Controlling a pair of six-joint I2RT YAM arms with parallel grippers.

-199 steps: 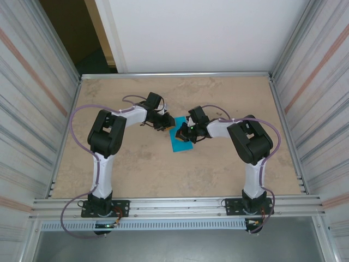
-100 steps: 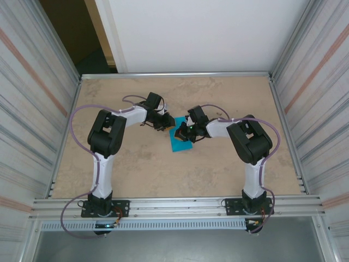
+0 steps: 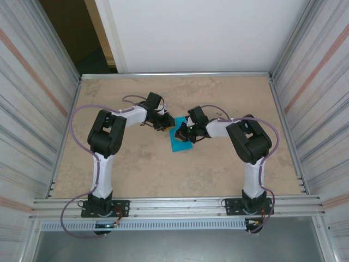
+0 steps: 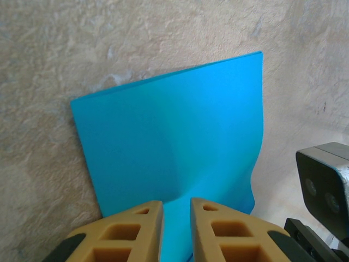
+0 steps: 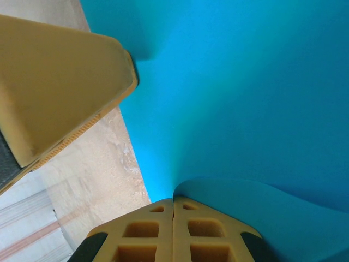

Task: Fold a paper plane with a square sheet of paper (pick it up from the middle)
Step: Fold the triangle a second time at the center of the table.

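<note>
The square sheet of paper [image 3: 179, 143] lies teal-blue on the table's middle, between the two grippers. My left gripper [image 3: 167, 126] stands at its far left edge. In the left wrist view its jaws [image 4: 176, 203] are a narrow gap apart over the paper [image 4: 169, 125], which humps up into a ridge toward them. My right gripper [image 3: 185, 134] reaches over the sheet from the right. In the right wrist view it [image 5: 173, 199] is shut, with a lifted, curled edge of the paper [image 5: 245, 98] running into its tips. A left finger [image 5: 65, 82] rests at the sheet's border.
The tan table [image 3: 136, 164] is fenced by pale striped walls [image 3: 38, 109] left and right and a white wall at the back. A metal rail [image 3: 180, 204] carries both arm bases at the near edge. The right wrist's camera housing [image 4: 327, 180] sits close beside the paper.
</note>
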